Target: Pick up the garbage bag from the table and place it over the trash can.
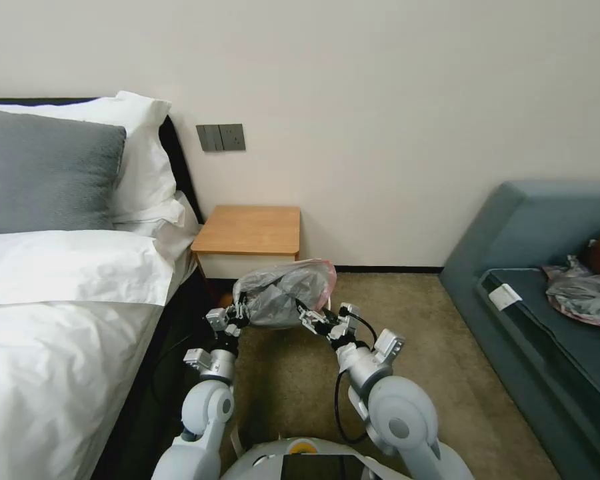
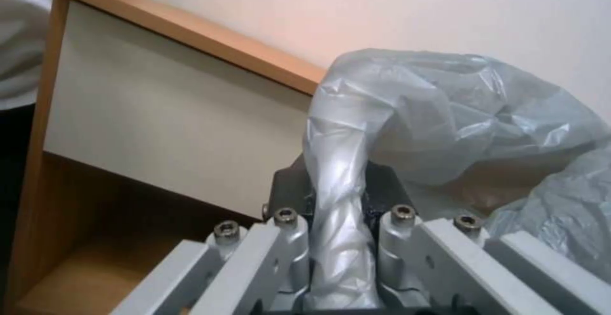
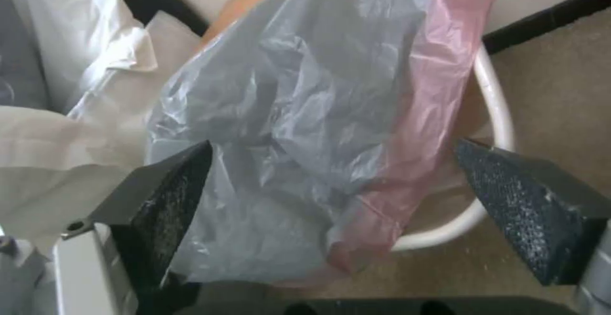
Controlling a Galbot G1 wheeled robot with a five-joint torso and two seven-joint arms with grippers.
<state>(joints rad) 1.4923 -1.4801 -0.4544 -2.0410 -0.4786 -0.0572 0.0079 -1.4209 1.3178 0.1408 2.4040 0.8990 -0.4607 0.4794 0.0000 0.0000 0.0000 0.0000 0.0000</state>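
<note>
Bag [image 1: 283,293] pinched by left tool [image 2: 337,238]

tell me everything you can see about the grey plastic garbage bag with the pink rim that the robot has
The thin, translucent grey plastic garbage bag with a pink rim is wrinkly, shiny and bunched, lifted off the floor in front of the wooden nightstand. The left gripper is shut on a twisted strand of it. The right gripper is open, its dark pads either side of the hanging film. Behind the bag curves the pale trash can rim.
</note>
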